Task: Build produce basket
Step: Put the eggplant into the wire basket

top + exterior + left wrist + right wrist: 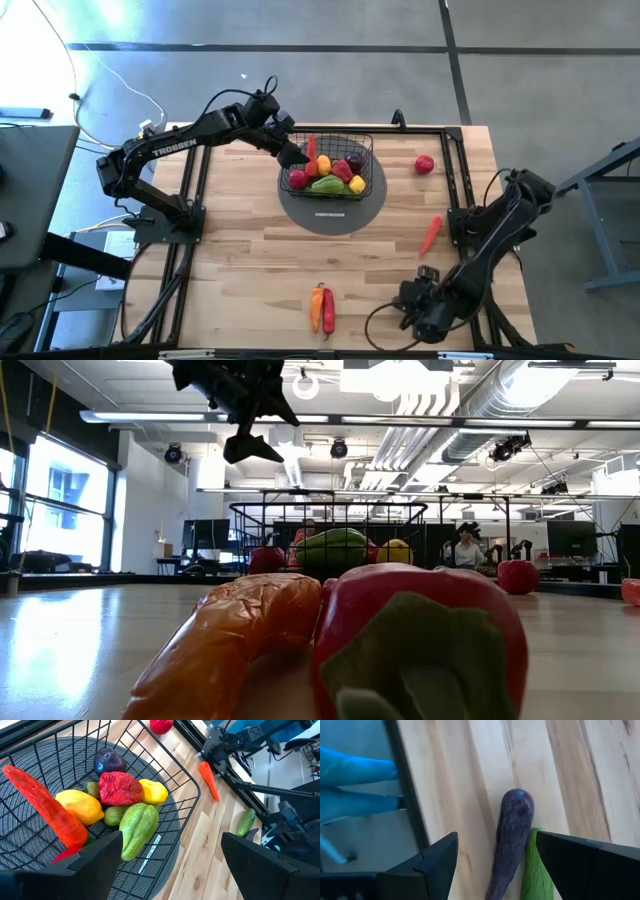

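The black wire basket (335, 170) sits on a round grey mat (333, 212) toward the far middle of the wooden bench (250, 270), already holding a heap of toy produce: a green pepper (137, 827), a crinkled red pepper (119, 788), two yellow lemons (82, 806), a dark purple piece (110, 761) and a long red chilli (47, 805) leaning along one side. The left hand (292, 152) hovers over the basket's left edge, its fingers (100, 857) spread apart with nothing between them. More produce lies loose on the bench: a red tomato (425, 164) near the far right corner, an orange-red carrot (431, 234) just beside the right frame rail, and an orange and a red pepper (322, 308) lying side by side, touching, at the near edge. The right hand (418, 305) is down low at the near right of the bench, fingers (432, 862) partly open and gripping nothing, poised over a purple eggplant (512, 837) that lies against a green piece (536, 870) on the wood. People sit at desks in the room beyond the bench.
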Motion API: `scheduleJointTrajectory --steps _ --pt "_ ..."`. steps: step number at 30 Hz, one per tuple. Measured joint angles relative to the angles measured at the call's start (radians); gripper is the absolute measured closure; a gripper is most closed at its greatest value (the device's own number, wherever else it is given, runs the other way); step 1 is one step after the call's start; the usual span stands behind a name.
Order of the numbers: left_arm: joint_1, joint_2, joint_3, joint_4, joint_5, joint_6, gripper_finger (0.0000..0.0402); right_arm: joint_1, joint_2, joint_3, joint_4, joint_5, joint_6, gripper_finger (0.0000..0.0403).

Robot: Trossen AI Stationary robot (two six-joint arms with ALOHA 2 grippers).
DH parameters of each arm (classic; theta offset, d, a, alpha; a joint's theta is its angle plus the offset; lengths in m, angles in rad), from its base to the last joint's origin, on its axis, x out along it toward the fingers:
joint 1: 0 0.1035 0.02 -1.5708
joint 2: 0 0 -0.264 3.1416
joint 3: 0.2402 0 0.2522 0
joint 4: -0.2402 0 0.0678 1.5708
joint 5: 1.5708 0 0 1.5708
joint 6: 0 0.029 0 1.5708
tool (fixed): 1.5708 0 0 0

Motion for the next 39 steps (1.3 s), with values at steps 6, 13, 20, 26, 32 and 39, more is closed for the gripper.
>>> scheduleJointTrajectory --steps 6,13,20,26,32,39 --pt "0.0 0.0 0.0 0.0 0.0 0.0 0.0073 -0.002 0.089 0.0 0.006 0.017 -0.011 0.015" --pt "0.0 0.0 0.0 -0.001 0.0 0.0 0.0073 -0.014 0.18 0.0 -0.008 0.015 0.058 0.015" --pt "0.0 0.0 0.0 -0.003 0.0 0.0 0.0073 -0.053 0.242 0.0 0.025 0.006 0.052 0.015" --pt "0.0 0.0 0.0 -0.003 0.0 0.001 0.0073 -0.09 0.285 0.0 0.034 -0.064 0.041 0.0151" --pt "0.0 0.0 0.0 -0.003 0.0 0.001 0.0073 -0.128 0.303 0.0 0.075 -0.084 0.031 0.0189" --pt "0.002 0.0 0.0 -0.03 0.0 0.034 0.0073 -0.186 0.302 0.0 0.09 -0.088 0.025 0.0291"
